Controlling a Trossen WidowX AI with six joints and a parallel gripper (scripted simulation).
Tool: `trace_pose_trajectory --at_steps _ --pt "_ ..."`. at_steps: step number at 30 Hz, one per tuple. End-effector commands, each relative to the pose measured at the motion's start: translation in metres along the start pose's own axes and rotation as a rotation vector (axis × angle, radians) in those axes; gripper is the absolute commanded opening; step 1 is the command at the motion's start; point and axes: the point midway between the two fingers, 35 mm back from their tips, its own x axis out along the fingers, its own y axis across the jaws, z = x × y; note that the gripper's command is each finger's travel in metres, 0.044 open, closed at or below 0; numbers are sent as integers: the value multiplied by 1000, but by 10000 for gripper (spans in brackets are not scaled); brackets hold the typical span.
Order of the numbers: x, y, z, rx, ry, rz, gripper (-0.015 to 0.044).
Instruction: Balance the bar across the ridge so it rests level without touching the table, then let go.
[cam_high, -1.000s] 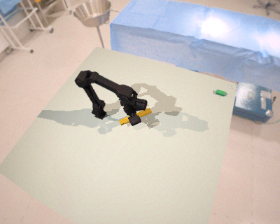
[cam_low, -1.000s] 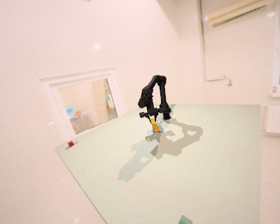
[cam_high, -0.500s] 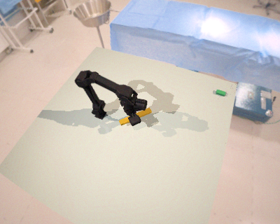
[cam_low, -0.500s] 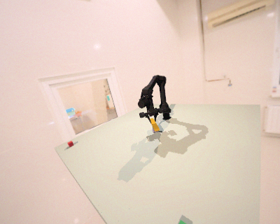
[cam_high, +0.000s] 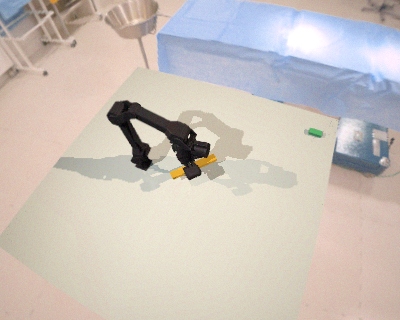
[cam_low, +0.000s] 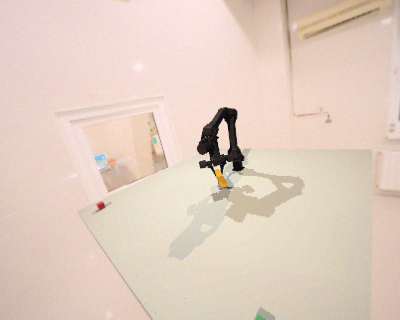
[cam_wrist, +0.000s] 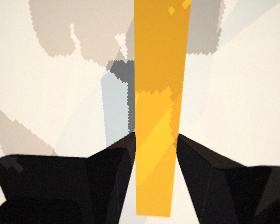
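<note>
Bar (cam_high: 194, 166), yellow, sits over the pale table (cam_high: 150, 260) near the arm base, clamped in my gripper (cam_wrist: 155, 145), jaws part-closed on its sides. Ridge: can't spot it. Off-centre release would tip one end down.

A yellow-orange bar (cam_wrist: 157, 115) is seen between the black jaws, brighter yellow near them and deeper orange further out. A dark grey patch (cam_wrist: 122, 70) is seen just left of it, over the pale grey-green table (cam_high: 150, 260).
</note>
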Motion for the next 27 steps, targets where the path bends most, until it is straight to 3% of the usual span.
trace_pose_trajectory --at_steps 1,27 --pt "1 1 -1 -3 4 3 0" --pt "1 1 -1 -3 4 3 0"
